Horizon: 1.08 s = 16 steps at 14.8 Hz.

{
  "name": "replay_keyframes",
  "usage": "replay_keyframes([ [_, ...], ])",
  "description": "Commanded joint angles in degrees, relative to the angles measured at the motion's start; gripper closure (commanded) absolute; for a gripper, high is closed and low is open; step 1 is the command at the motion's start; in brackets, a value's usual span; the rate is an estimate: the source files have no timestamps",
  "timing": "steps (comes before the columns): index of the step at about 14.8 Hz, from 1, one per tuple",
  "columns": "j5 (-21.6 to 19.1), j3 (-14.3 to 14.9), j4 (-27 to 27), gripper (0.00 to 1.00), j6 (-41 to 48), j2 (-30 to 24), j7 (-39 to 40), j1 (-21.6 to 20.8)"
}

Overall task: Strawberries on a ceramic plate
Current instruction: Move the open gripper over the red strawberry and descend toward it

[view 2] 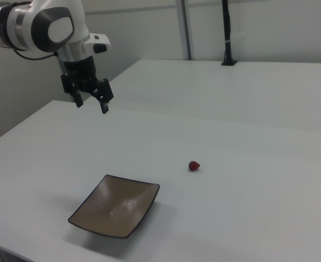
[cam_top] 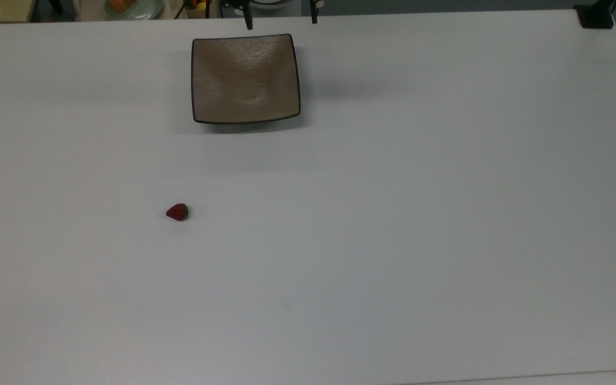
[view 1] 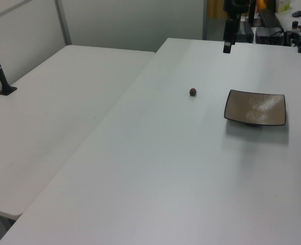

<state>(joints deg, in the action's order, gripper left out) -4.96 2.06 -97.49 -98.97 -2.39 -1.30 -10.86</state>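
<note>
In the top view, a big white table (cam_top: 393, 240) holds a square tan plate (cam_top: 245, 79) with a thin dark rim. The plate sits near the table's far edge and has nothing in it. A small red strawberry (cam_top: 177, 212) with a green cap lies on the bare table, well apart from the plate, lower down and a bit toward the top view's left. Two dark fingers (cam_top: 247, 20) of the claw (cam_top: 280, 20) poke in at the picture's upper edge, just past the plate, and they are spread wide apart with nothing between them. In the left view, the strawberry (view 1: 192, 92) is a tiny dark dot on the table, and the plate (view 1: 255, 107) sits near it toward the left view's right. One dark finger (view 1: 227, 41) hangs in the air above the table's far side. In the right view, the white arm (view 2: 40, 27) reaches in from the right view's left. Its black claw (view 2: 92, 103) hangs high over the table, spread apart and holding nothing. The plate (view 2: 115, 206) rests near the front edge, and the strawberry (view 2: 193, 165) lies apart from it, toward the right view's right.
</note>
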Motion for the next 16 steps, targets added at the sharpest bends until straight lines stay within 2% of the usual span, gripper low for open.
replay_keyframes([
  [1,-0.14,2.76,0.81,0.0,-0.7,0.28,0.07,-1.35],
  [7,-0.14,2.86,0.81,0.0,-1.23,0.45,0.25,-1.09],
  [11,-0.14,3.21,0.19,0.0,-5.0,2.29,0.77,-0.39],
  [16,-0.14,4.79,0.28,0.0,-15.35,7.73,0.86,1.71],
])
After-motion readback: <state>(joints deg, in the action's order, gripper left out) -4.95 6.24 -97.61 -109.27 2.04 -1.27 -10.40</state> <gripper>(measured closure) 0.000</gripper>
